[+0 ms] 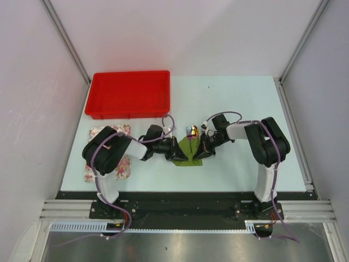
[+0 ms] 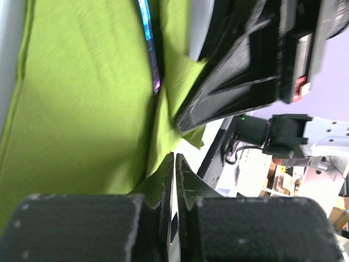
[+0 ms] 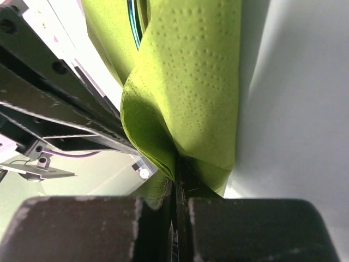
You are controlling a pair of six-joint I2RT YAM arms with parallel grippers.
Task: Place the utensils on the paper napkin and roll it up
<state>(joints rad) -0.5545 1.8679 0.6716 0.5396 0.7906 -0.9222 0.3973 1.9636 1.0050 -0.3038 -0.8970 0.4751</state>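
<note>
Seeing paper napkin [image 1: 185, 153] on desk [image 1: 234, 109], just nearside of right corner of red tray [image 1: 131, 113], folded up round utensils [image 1: 191, 131], shiny ends poking out tray-ward. Got left tool [image 2: 173, 159] shut empty just over napkin edge, right tool [image 3: 179, 164] clamped on a fold opp. side. Also spotting floral cloth [image 1: 125, 166] nearside of tray's left end, partly under left arm [image 1: 109, 150].

**Robot test cell in a lab**

Closed in left, far and right by white walls [image 1: 191, 33], aluminium posts [image 1: 65, 41] in the far corners. Pale table [image 1: 240, 103] inside, red tray [image 1: 130, 94] at far left. Left arm [image 1: 109, 153] and right arm [image 1: 267, 142] bolted to a black plate [image 1: 180, 204] on aluminium rails [image 1: 65, 209] at the near edge, cables [image 1: 223, 113] looped along them. Blurred gear [image 2: 256, 169] beyond the table in the left wrist view.
</note>
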